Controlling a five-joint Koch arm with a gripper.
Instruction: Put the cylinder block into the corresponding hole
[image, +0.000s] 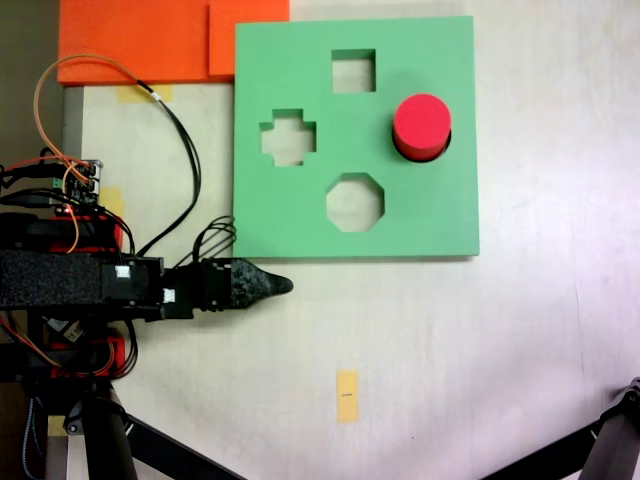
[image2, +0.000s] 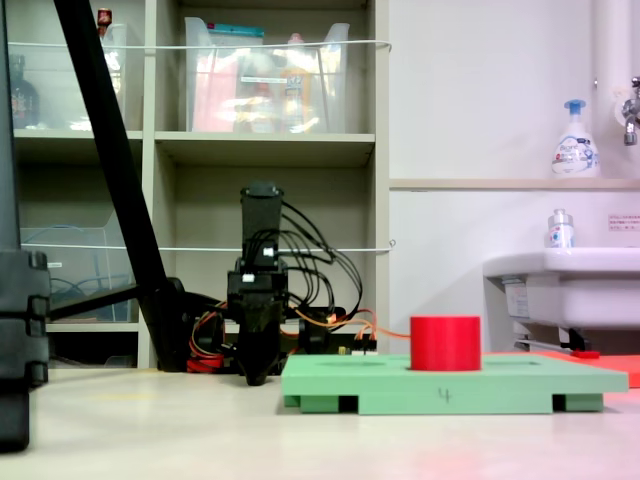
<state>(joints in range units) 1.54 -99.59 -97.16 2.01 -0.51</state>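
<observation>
Red cylinder block (image: 421, 124) stood upright in round hole (image: 446, 143) of green board (image: 440, 215), axis vertical. Gripper (image: 280, 285) sat off board's near edge, well apart, pointing along it. Jaws looked pressed together, empty.

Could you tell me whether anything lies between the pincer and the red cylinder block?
Nothing stands up between them: the pincer rests off the green board, and the cylinder block already sits at its circular hole.

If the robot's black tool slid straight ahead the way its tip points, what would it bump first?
Probably nothing: the tool points right across bare white table, passing just below the flat green foam board.
</observation>
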